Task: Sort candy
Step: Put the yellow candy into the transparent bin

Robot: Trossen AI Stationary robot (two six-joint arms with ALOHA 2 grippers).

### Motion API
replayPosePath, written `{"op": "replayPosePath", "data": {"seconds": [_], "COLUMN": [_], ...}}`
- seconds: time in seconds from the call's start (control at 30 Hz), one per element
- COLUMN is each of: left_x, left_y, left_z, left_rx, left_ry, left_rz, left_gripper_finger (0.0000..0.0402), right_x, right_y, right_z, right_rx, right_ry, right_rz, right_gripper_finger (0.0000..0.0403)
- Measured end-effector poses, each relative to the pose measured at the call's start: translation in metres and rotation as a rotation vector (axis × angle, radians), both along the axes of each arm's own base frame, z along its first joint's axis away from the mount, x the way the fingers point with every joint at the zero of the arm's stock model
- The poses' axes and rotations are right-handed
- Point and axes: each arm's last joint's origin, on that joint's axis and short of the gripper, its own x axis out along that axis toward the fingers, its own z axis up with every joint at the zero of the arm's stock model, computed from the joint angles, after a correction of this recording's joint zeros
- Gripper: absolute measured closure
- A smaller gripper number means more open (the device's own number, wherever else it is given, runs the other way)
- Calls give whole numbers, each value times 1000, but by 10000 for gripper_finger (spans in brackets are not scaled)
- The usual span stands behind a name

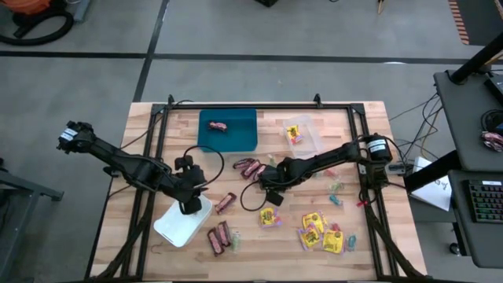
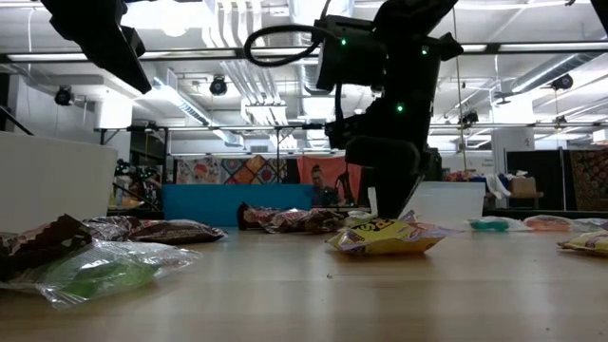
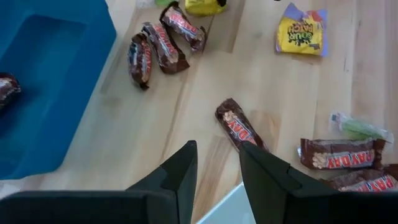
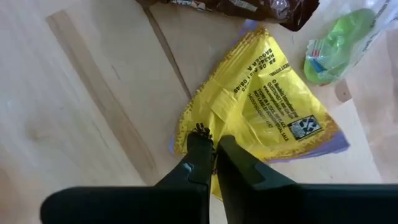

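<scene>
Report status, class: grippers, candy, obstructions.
Right gripper shut on yellow packet. Left gripper part open, empty, over white tray. Nothing blocking.

Brown-red mini bars (image 1: pixel 251 167), yellow packets (image 1: pixel 318 233) and apparently pastel sweets (image 1: pixel 336 193) lie scattered on wood.

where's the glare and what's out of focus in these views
Low view: bright ceiling lights flare behind the arms, leaving the right gripper a dark silhouette; the nearest green sweet is soft, out of focus. Right wrist view: evenly lit, the print on the yellow packet is sharp. High view: flat light, faint shadows on the table.
</scene>
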Motion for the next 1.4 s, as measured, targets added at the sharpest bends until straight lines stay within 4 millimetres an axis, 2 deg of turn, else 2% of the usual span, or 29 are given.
{"op": "replayPosePath", "data": {"seconds": [0.23,0.43,0.63,0.8,0.9,1.07,1.23,1.4], "left_x": [0,1,2,2,2,2,3,3], "left_y": [0,0,-1,-1,-1,-1,-1,-1], "left_z": [0,1,1,2,2,2,2,2], "left_rx": [6,0,-2,-5,-5,-5,-6,-8], "left_ry": [-9,-21,-28,-32,-33,-33,-35,-40], "left_rz": [6,6,6,6,6,6,6,6], "left_gripper_finger": [296,296,296,296,296,296,296,296], "right_x": [-8,-24,-40,-51,-56,-69,-86,-103], "right_y": [3,1,-16,-42,-64,-103,-139,-159], "right_z": [33,74,113,130,131,122,103,79], "right_rx": [4,-4,-31,-73,-110,-130,-132,-125], "right_ry": [-73,-169,-284,-327,-297,-192,-89,-14], "right_rz": [46,70,75,41,2,-81,-163,-191], "right_gripper_finger": [394,394,394,394,394,394,394,394]}}
